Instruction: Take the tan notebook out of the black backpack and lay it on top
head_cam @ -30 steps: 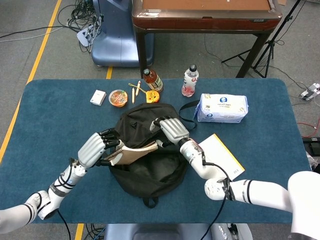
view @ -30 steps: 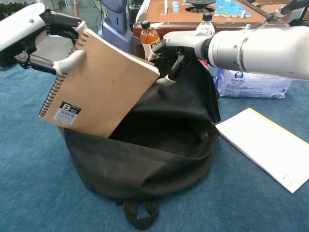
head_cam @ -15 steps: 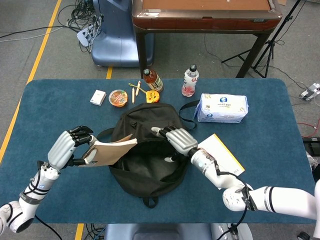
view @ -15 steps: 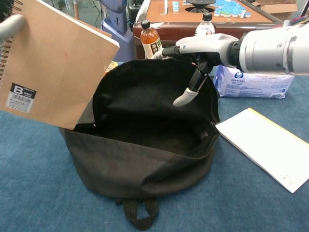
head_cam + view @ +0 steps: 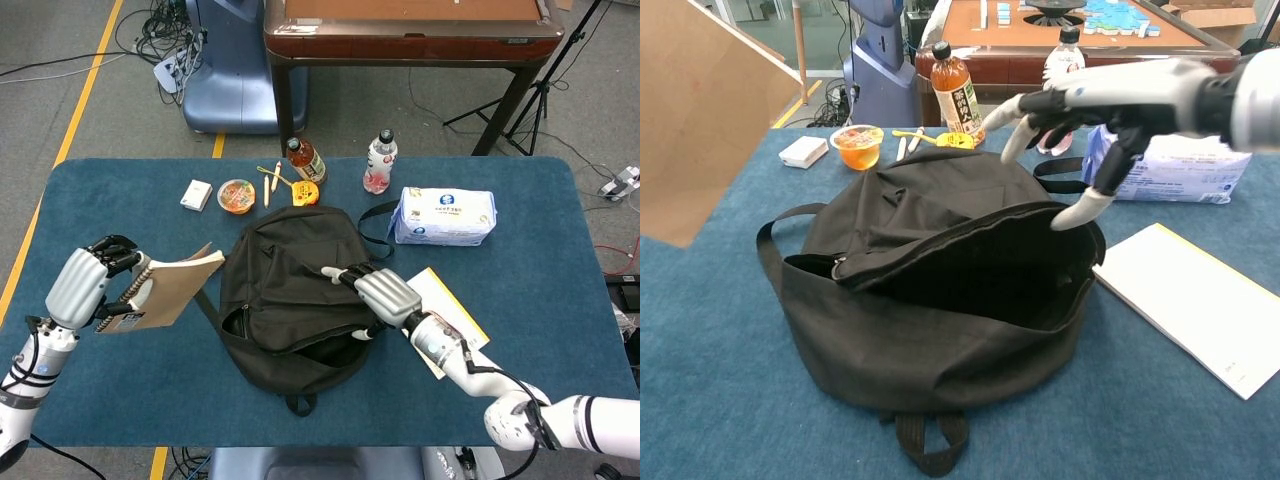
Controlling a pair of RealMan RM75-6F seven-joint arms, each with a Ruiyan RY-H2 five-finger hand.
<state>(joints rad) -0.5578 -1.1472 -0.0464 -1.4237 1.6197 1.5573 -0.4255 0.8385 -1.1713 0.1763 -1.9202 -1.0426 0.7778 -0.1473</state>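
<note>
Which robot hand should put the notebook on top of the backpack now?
Probably the left hand. It already holds the tan notebook, lifted clear just beside the black backpack. The right hand holds nothing; its fingers are spread over the bag's opening.

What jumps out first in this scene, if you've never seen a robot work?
A white left hand holds a tan notebook up, clear of the open black backpack lying mid-table. The right hand hovers at the bag's opening, fingers spread. Behind sit bottles, snacks and a tissue pack.
</note>
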